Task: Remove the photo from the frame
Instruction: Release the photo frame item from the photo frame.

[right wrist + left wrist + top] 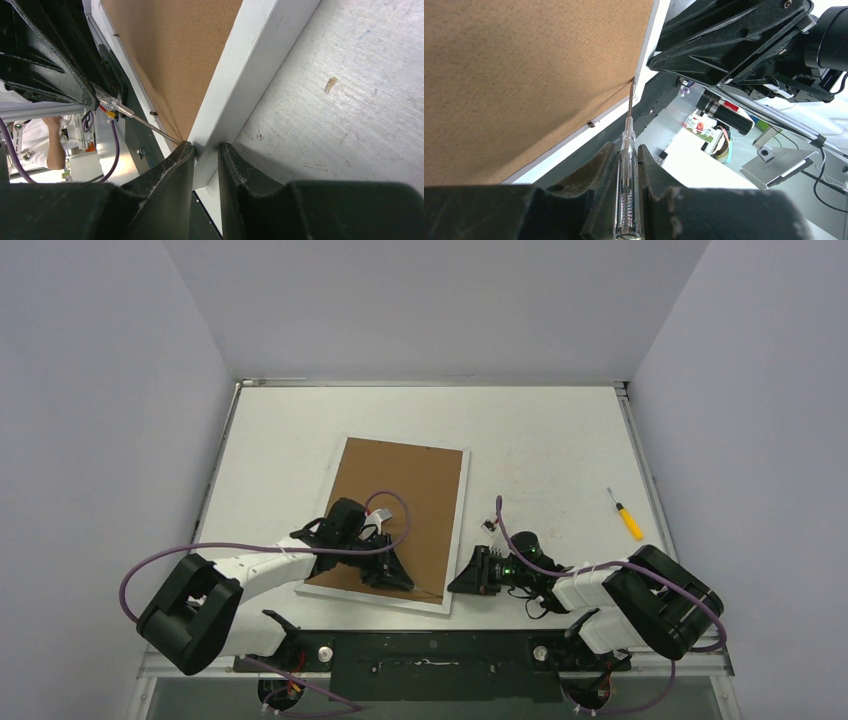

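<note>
Counter (540, 440) of matt white, scuffed and speckled up close, boxed in by plain pale grey walls (100, 390) on three sides. Flat on it, face down, frame (405, 475): rough brown fibreboard back inside a narrow, smooth white border. Well apart from frame, off its right side, yellow-handled screwdriver (627, 514). Left jaws nearly closed, clamped on clear-handled screwdriver (627, 190), thin metal shaft reaching to frame's near right corner, at the seam between board and border. Right jaws narrowly parted, pinching the white border at that same corner. Shown only by wrist views: small metal tab (590, 123) on the board's edge, spring inside the clear handle, fibreboard grain. Shown only from above: frame's whole outline.
</note>
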Robot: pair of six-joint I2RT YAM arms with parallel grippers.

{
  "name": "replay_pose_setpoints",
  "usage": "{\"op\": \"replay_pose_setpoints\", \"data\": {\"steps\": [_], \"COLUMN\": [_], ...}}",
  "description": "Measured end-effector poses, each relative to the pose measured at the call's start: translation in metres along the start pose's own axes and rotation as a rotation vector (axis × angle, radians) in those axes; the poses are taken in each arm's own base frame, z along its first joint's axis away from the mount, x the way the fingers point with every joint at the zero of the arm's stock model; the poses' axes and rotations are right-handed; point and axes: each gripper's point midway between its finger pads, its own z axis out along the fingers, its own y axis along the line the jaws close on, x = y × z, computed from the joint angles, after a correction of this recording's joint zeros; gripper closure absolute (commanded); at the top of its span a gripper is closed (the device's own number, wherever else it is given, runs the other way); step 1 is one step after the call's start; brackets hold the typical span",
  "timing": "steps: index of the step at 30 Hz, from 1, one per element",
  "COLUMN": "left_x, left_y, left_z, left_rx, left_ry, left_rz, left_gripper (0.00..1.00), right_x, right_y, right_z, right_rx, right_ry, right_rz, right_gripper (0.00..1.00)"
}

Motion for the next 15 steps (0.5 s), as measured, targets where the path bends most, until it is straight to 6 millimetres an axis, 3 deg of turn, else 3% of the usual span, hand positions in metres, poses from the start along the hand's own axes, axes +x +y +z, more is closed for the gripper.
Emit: {"op": "replay_pose_setpoints", "data": {"steps": [15], "left_x": [0.0012], "left_y": [-0.0028], "left_z": [0.0], "left_rx": [0.001], "left_ry": [-0.003], "left_rz": [-0.016], "left_gripper": [1.0], "right_x": [0.001], "right_y": [0.0026], "right_z": [0.0042], "right_rx": [-0.01], "right_ry": [0.0], "right_rz": [0.017], "right_gripper": [0.79]}}
